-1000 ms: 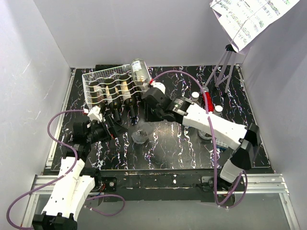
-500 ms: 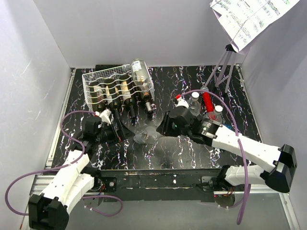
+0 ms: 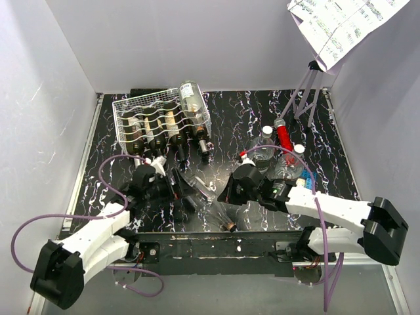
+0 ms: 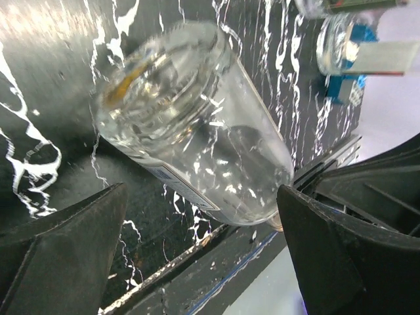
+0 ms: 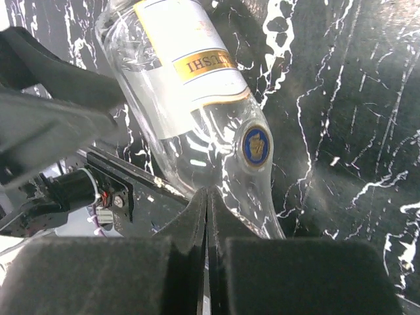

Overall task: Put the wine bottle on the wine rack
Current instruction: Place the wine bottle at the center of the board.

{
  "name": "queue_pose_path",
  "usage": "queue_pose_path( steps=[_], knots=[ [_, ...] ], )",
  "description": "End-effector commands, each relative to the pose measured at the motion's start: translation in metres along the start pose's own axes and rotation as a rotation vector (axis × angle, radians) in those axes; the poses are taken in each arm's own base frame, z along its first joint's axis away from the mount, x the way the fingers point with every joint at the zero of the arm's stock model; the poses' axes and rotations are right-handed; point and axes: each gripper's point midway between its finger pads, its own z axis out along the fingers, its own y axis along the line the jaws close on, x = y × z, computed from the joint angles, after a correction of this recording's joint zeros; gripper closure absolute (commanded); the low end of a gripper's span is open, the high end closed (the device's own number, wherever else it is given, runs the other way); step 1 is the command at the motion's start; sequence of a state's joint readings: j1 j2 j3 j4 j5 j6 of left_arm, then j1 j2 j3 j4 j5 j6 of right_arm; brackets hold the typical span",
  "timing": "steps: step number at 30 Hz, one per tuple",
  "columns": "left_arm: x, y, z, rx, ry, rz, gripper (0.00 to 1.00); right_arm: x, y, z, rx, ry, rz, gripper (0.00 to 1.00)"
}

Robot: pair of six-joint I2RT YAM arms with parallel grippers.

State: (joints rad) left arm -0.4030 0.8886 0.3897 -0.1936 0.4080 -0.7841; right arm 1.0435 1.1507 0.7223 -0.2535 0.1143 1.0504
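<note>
Clear wine bottle (image 4: 197, 125) lies sideways — pincer (image 4: 202, 220) spread wide.

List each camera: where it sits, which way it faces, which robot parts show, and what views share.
Top external: above and behind the bases, looking down on the black marbled table, the white wire rack and both arms.
Left wrist: on the left arm, looking at the clear glass wine bottle, framed by the open left end effector.
Right wrist: on the right arm, looking past the shut right end effector at that bottle's label.
Shared: all three show the bottle.
</note>
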Motion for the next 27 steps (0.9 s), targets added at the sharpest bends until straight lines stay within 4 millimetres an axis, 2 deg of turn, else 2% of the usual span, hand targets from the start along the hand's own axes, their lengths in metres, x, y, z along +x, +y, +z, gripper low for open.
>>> queue_pose_path(
  steps=[1, 6, 9, 10, 14, 16, 17, 22, 27],
  knots=[
    [0.007, 0.0, 0.013, -0.021, -0.032, -0.022, 0.02, -0.012, 0.033, 0.011, -0.097, -0.024, -0.001, 0.99],
    [0.006, 0.005, 0.013, -0.057, -0.032, -0.002, 0.02, -0.012, 0.015, 0.016, 0.007, -0.019, -0.108, 0.99],
    [0.006, 0.006, 0.014, -0.067, -0.029, 0.008, 0.02, -0.013, 0.0, 0.007, 0.086, -0.036, -0.194, 0.99],
    [0.006, 0.007, 0.015, -0.075, -0.029, 0.009, 0.02, -0.012, -0.002, 0.004, 0.093, -0.029, -0.214, 0.94],
    [0.005, 0.01, 0.017, -0.092, -0.027, 0.019, 0.02, -0.009, -0.004, -0.008, 0.079, 0.001, -0.307, 0.51],
    [0.004, 0.01, 0.018, -0.095, -0.023, 0.019, 0.02, -0.001, -0.009, -0.01, 0.081, 0.037, -0.355, 0.39],
    [0.004, 0.01, 0.018, -0.094, -0.022, 0.02, 0.02, 0.003, -0.013, -0.01, 0.083, 0.063, -0.385, 0.36],
    [0.005, 0.011, 0.02, -0.101, -0.014, 0.025, 0.02, 0.034, -0.037, 0.001, 0.089, 0.188, -0.504, 0.33],
    [0.007, 0.012, 0.021, -0.097, 0.002, 0.03, 0.02, 0.056, -0.032, 0.008, 0.019, 0.248, -0.661, 0.32]
  ],
)
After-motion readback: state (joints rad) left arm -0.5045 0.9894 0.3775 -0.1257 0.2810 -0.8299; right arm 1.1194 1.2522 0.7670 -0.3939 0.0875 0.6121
